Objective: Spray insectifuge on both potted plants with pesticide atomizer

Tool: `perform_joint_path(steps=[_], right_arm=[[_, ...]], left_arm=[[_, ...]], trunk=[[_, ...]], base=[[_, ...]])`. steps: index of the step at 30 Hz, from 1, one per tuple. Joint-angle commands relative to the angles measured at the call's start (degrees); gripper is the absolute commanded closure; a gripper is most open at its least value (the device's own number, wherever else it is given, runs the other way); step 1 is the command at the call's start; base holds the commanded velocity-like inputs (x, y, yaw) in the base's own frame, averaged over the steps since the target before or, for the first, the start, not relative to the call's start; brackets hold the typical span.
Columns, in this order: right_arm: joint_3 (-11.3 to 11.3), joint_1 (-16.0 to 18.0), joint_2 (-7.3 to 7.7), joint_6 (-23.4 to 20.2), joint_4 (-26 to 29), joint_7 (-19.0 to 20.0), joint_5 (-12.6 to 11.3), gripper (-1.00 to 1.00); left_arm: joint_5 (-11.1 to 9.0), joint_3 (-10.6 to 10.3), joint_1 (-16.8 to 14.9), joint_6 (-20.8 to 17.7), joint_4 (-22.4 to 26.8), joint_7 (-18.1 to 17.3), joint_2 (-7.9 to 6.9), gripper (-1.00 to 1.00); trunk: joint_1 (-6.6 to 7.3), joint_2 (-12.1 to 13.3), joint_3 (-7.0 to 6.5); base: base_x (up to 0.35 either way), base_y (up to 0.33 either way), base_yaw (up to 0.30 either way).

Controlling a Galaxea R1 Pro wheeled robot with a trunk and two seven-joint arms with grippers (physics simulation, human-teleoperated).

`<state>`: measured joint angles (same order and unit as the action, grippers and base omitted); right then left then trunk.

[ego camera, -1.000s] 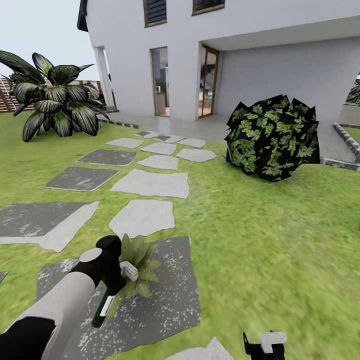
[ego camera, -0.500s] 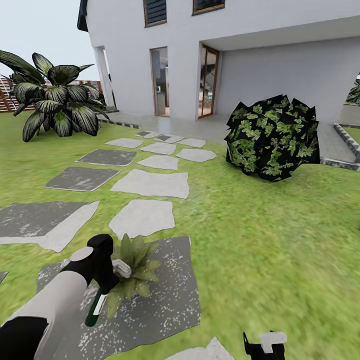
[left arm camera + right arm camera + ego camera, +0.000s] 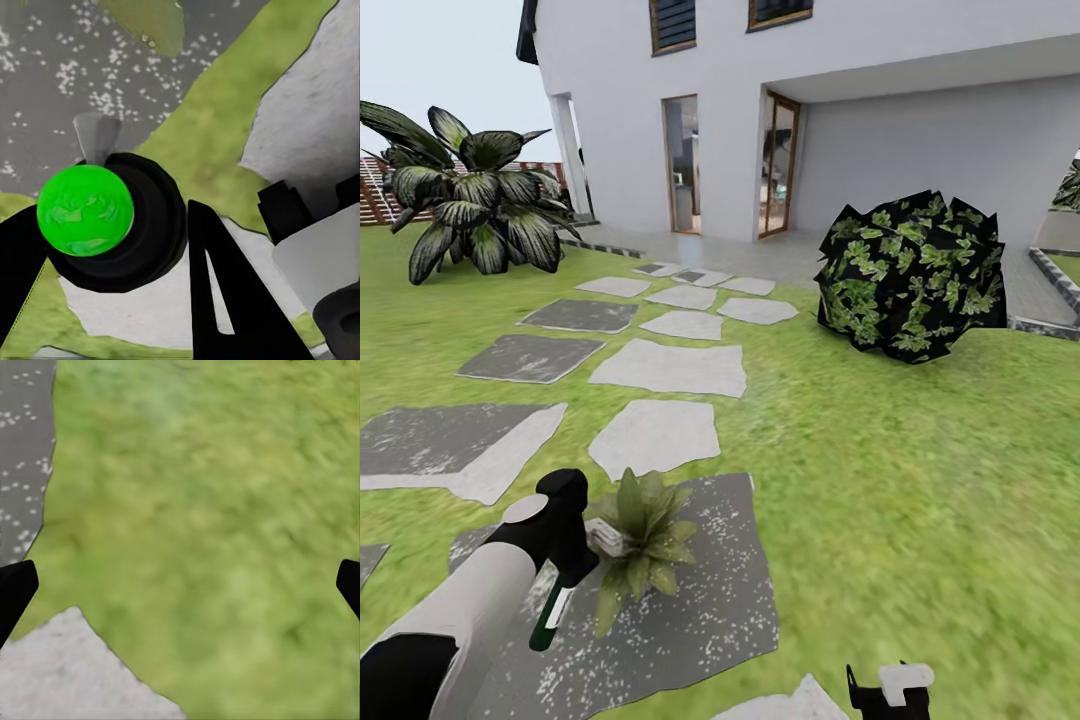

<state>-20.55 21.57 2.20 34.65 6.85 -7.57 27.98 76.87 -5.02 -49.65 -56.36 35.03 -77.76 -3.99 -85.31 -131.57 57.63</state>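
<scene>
My left gripper (image 3: 568, 562) is shut on the pesticide atomizer (image 3: 550, 620), a slim dark green bottle with a white label strip. It hangs tilted, with its pale trigger head (image 3: 606, 538) right against the leaves of a potted plant (image 3: 648, 545). This small green rosette stands on a dark speckled stone slab (image 3: 700, 610). In the left wrist view the atomizer's round green end (image 3: 85, 210) sits between the black fingers (image 3: 225, 300). My right gripper (image 3: 890, 690) hangs low over the lawn, and the right wrist view shows it open (image 3: 180, 585) with grass between the fingertips.
Grey stepping stones (image 3: 670, 368) lead across the garden lawn to a white house (image 3: 810, 120). A dark leafy bush (image 3: 908, 275) stands at the right. A big broad-leaved plant (image 3: 475, 195) stands at the far left before a slatted fence (image 3: 372, 195).
My left arm has moved the atomizer a little to the left, beside the potted plant. The head view has shifted slightly, so the scene sits a bit further right. The right gripper holds still.
</scene>
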Motion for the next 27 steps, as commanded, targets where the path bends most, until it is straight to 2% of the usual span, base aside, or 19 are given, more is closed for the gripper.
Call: perform_joint_path(steps=[1,9,14,18,23,27], right_arm=[[-0.2,0.0,0.0,0.2,-0.1,-0.4,0.6,-1.0],[-0.2,0.0,0.0,0.1,-0.1,-0.4,0.6,-1.0],[-0.2,0.0,0.0,0.1,-0.1,-0.4,0.6,-1.0],[-0.2,0.0,0.0,0.1,-0.1,-0.4,0.6,-1.0],[-0.2,0.0,0.0,0.1,-0.1,-0.4,0.6,-1.0],[-0.1,0.0,0.0,0.1,-0.1,-0.4,0.6,-1.0]], left_arm=[[0.4,-0.3,0.0,-0.5,0.0,-0.2,-0.05,1.0],[0.3,-0.3,2.2,-0.5,-0.7,0.8,-0.02,1.0],[0.1,-0.3,2.3,-0.4,-0.8,0.8,0.04,1.0],[0.0,-0.3,2.3,-0.4,-1.1,0.7,0.07,1.0],[0.0,-0.4,2.8,-0.2,-4.7,0.8,0.2,1.0],[0.0,-0.5,4.4,-0.1,-5.4,0.8,0.61,1.0]], trunk=[[0.01,0.0,0.05],[0.01,0.0,0.05],[0.01,0.0,0.05],[0.01,0.0,0.05],[0.01,0.0,0.05],[0.01,0.0,0.05]], base=[[0.0,0.035,0.0],[0.0,0.005,0.0],[0.004,0.0,0.0],[0.177,0.036,0.0],[0.053,0.014,0.0],[0.002,0.001,0.0]])
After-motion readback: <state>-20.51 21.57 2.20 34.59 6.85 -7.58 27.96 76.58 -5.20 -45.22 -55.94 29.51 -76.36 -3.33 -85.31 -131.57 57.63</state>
